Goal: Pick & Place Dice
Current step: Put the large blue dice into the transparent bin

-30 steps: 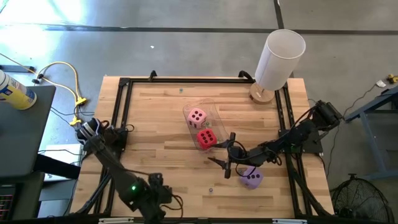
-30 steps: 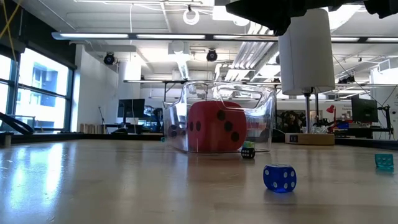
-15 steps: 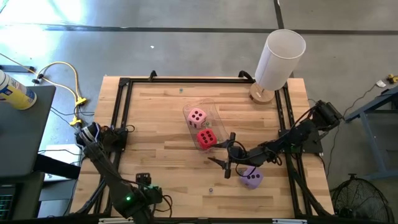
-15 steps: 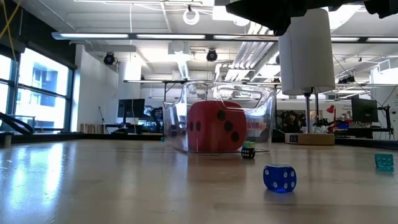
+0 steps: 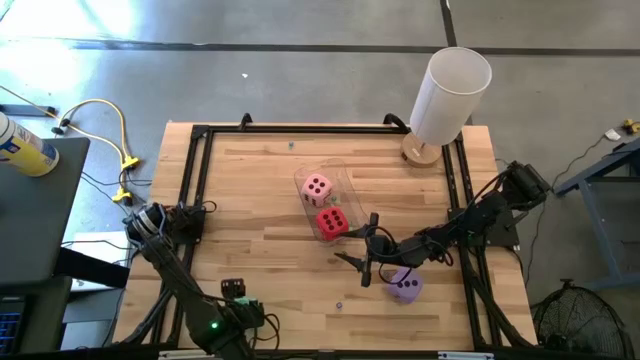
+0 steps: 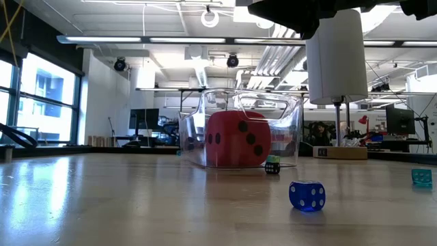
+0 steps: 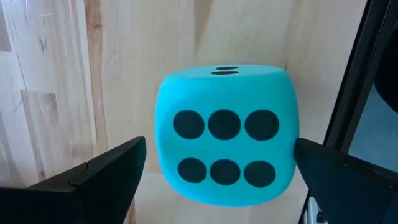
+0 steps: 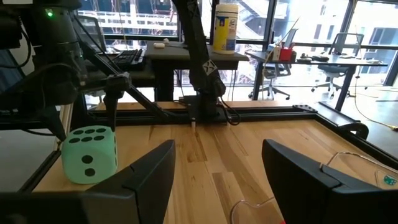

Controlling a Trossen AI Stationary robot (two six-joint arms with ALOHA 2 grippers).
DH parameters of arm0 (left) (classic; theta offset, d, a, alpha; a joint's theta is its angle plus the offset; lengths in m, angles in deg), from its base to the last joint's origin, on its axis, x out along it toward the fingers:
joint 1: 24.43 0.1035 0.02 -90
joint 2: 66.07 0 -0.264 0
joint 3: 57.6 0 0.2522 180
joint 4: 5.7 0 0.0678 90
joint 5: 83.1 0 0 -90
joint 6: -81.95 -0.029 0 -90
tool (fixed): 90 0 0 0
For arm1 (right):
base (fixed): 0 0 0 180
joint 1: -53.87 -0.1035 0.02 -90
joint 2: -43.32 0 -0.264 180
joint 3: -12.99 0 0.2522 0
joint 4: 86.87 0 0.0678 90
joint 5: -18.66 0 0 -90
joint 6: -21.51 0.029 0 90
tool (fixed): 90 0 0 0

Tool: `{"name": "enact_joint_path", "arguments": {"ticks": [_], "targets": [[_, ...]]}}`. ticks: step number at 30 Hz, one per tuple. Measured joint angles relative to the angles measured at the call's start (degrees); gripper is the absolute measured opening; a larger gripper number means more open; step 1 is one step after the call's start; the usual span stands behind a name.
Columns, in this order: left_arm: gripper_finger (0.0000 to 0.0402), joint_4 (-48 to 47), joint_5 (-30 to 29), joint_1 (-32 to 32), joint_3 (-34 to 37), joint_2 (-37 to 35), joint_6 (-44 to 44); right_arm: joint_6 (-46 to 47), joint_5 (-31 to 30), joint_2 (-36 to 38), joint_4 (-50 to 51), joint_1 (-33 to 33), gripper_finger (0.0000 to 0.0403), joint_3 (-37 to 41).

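Observation:
The green die [image 7: 227, 134] sits on the table near its near-left corner, six pips facing the left wrist camera. My left gripper [image 7: 221, 155] is open above it, one finger on each side with a gap showing; in the high view the gripper [image 5: 237, 292] hides the die. The right wrist view shows the die [image 8: 90, 154] below those fingers. The red die [image 5: 332, 223] and the pink die [image 5: 317, 187] lie in the clear bin [image 5: 343, 182]. The purple die [image 5: 405, 287] rests on the table beside my right gripper [image 5: 362, 258], which is open and holds nothing.
A white cylinder [image 5: 447, 92] stands at the far right corner. A black frame rail [image 5: 190, 190] borders the table. Small dice lie on the wood: a blue one [image 6: 307, 195], a dark one [image 6: 273, 165] by the bin and a teal one [image 6: 421, 176].
My left arm has shifted a little toward the table's left and near edge, settling over the green die's spot. The right arm and the other dice have stayed where they were.

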Motion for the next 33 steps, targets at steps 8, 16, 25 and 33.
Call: {"name": "enact_joint_path", "arguments": {"ticks": [8, 16, 25, 33], "targets": [[0.0399, 0.0, -1.3, -0.4, 0.1, 0.0, 0.1, 0.0, 0.0, 0.0, 0.0, 0.0, 0.0232, 0.0], [0.0399, 0.6, -2.3, -0.4, 1.7, 0.0, 0.4, 0.0, 0.0, 0.0, 0.0, 0.0, 0.0232, 0.0], [0.0399, 0.8, -2.6, -0.3, 4.0, 0.4, 0.2, 0.0, 0.0, 0.0, 0.0, 0.0, 0.0232, 0.0], [0.0399, 2.4, -2.6, 0.8, 6.5, 0.0, 0.9, 0.1, 0.0, 0.0, 0.0, 0.0, 0.0232, 0.0]]}}
